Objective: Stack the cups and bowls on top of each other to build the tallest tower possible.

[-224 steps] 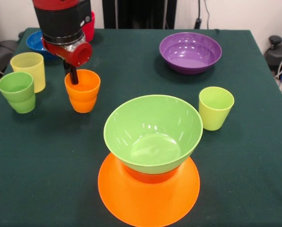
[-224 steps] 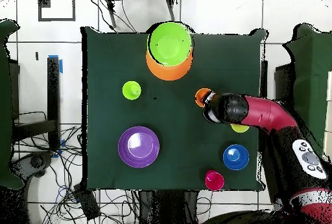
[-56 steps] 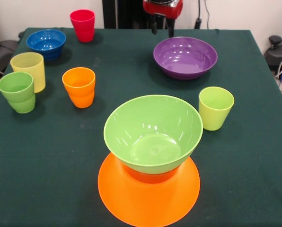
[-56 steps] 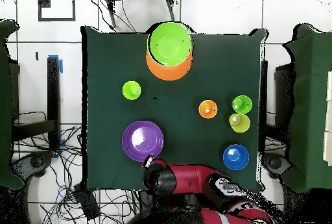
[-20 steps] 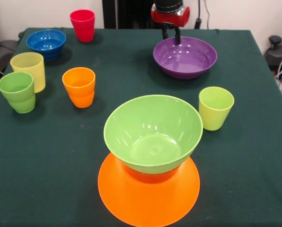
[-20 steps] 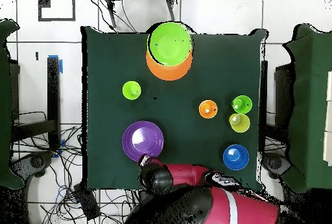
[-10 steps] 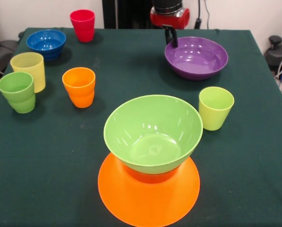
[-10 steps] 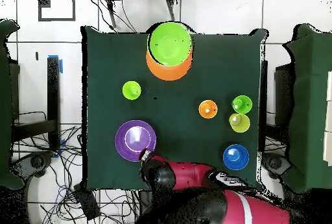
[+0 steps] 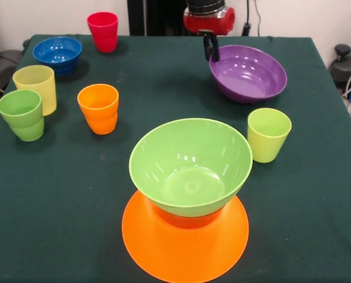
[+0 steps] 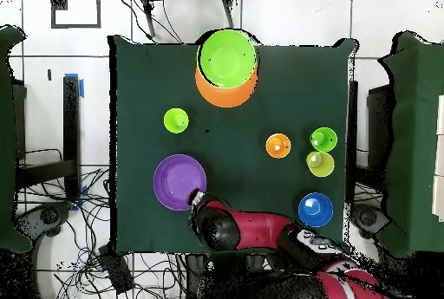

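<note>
The purple bowl (image 9: 248, 72) sits at the far right part of the table (image 9: 164, 88), tilted, with its rim on the gripper's side raised and its near side low. The gripper (image 9: 210, 46) comes down from above right at that raised rim, dark fingers (image 9: 211, 47) on the bowl's far-left edge in the front view. It looks clamped on the rim, one finger probably inside and one outside, but the fingers overlap in the front view so the pinch is a judgement. In the overhead view the arm (image 10: 260, 230) covers the contact spot and only the bowl's disc (image 10: 179, 181) shows beside it.

The tower (image 9: 186, 194) stands near the front edge: a big orange bowl (image 9: 185, 242) upside down as base, a small red-orange bowl (image 9: 186, 220) mostly hidden on it, and a green bowl (image 9: 190, 165) upright on top. The tower lies toward the camera and a little to the picture's left of the held bowl, well apart from it. The coming move seems to be a lift and carry along that line, then a drop into the green bowl.

The lime cup (image 9: 268, 134) stands just off that path, between the purple bowl and the tower, and could get clipped if the carry is low. Orange cup (image 9: 100, 111), green cup (image 9: 22, 114) and yellow cup (image 9: 36, 87) sit at picture left, blue bowl (image 9: 58, 53) and red cup (image 9: 103, 31) at the far left. The gripper's upper part is cut off at the top edge
</note>
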You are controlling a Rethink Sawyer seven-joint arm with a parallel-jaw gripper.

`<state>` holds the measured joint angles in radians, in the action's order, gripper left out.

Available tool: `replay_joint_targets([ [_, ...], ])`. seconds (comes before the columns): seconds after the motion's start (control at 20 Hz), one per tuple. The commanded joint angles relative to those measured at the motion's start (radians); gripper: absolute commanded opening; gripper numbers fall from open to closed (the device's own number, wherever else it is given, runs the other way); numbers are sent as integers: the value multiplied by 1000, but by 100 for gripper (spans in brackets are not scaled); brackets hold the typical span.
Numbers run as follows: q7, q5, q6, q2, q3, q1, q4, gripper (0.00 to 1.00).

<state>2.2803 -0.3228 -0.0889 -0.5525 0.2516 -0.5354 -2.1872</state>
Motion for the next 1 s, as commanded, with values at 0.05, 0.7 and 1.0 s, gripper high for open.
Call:
replay_joint_targets([
  [0.05,60,61,147,-95,133,-26,59,0],
  [0.7,-8,141,422,-250,201,-70,80,0],
  [1.0,-21,149,487,-279,223,-83,99,0],
])
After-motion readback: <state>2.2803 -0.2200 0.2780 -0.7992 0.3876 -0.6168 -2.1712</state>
